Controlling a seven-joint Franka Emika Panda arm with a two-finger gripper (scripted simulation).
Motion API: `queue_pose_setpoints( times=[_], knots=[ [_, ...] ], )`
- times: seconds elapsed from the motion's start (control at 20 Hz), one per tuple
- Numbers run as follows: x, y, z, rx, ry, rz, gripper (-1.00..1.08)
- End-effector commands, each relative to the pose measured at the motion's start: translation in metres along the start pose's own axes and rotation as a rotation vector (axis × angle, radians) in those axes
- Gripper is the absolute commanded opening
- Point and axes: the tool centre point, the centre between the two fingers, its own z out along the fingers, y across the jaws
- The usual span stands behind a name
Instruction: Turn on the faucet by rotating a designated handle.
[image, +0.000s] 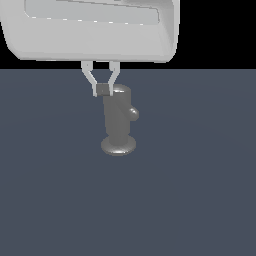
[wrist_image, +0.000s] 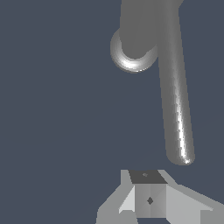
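**Grey faucet under the arm, jaws drawn together beside its top**

Grey and glossy, the metallic upright faucet (image: 118, 117) stands near the middle of the flat slate-blue table (image: 200, 190), a cylinder with a rounded top on a wider round disc base. In the exterior view its thin straight grey metal handle (image: 134, 113) shows almost end-on, as a small rounded knob on the upper part of the cylinder, toward the exterior view's right. The wrist view shows the same handle (wrist_image: 177, 100) at full length, a slim rod with a rounded tip and a bright streak of reflected light along it, running out from the faucet (wrist_image: 135, 39), whose disc base peeks out as a shiny rim behind the cylinder.

The large pale grey body of the robot arm (image: 90, 30) fills the upper part of the exterior view, and the light grey gripper (image: 103, 90) hangs below it. Its two fingers slope inward and their dark tips meet, so the jaws stand closed with nothing seen between them. The tips sit level with the faucet's rounded top, just at its edge on the exterior view's left; whether they touch it cannot be told. In the wrist view the gripper (wrist_image: 148, 192) lies near the handle's rounded tip but apart from it
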Motion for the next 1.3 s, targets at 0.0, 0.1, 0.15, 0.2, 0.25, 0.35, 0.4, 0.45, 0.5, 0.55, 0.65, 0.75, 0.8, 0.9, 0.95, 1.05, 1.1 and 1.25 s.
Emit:
queue_pose_setpoints(
  times=[0.0, 0.1, 0.15, 0.2, 0.25, 0.35, 0.4, 0.45, 0.5, 0.55, 0.65, 0.75, 0.8, 0.9, 0.95, 1.05, 1.1, 1.25],
  knots=[
    [0.004, -0.001, 0.014, -0.004, 0.001, -0.011, -1.00],
    [0.007, -0.002, 0.023, -0.006, 0.001, -0.017, -1.00],
    [0.008, -0.002, 0.027, -0.007, 0.001, -0.020, -1.00],
    [0.009, -0.002, 0.030, -0.008, 0.001, -0.023, -1.00],
    [0.010, -0.002, 0.034, -0.009, 0.001, -0.025, -1.00],
    [0.012, -0.003, 0.039, -0.010, 0.001, -0.029, -1.00],
    [0.012, -0.003, 0.041, -0.011, 0.001, -0.030, -1.00],
    [0.013, -0.003, 0.043, -0.011, 0.000, -0.032, -1.00],
    [0.013, -0.003, 0.044, -0.012, 0.000, -0.032, -1.00],
    [0.014, -0.003, 0.045, -0.012, 0.000, -0.033, -1.00],
    [0.014, -0.003, 0.046, -0.013, 0.000, -0.033, -1.00],
    [0.015, -0.003, 0.046, -0.013, 0.000, -0.033, -1.00],
    [0.015, -0.003, 0.046, -0.013, 0.000, -0.033, -1.00],
    [0.014, -0.003, 0.045, -0.013, 0.000, -0.033, -1.00],
    [0.015, 0.002, 0.045, -0.013, 0.000, -0.033, -1.00],
    [0.017, 0.011, 0.045, -0.013, 0.000, -0.033, -1.00],
    [0.018, 0.016, 0.045, -0.013, 0.000, -0.033, -1.00],
    [0.021, 0.031, 0.045, -0.013, 0.000, -0.033, -1.00]
  ],
)
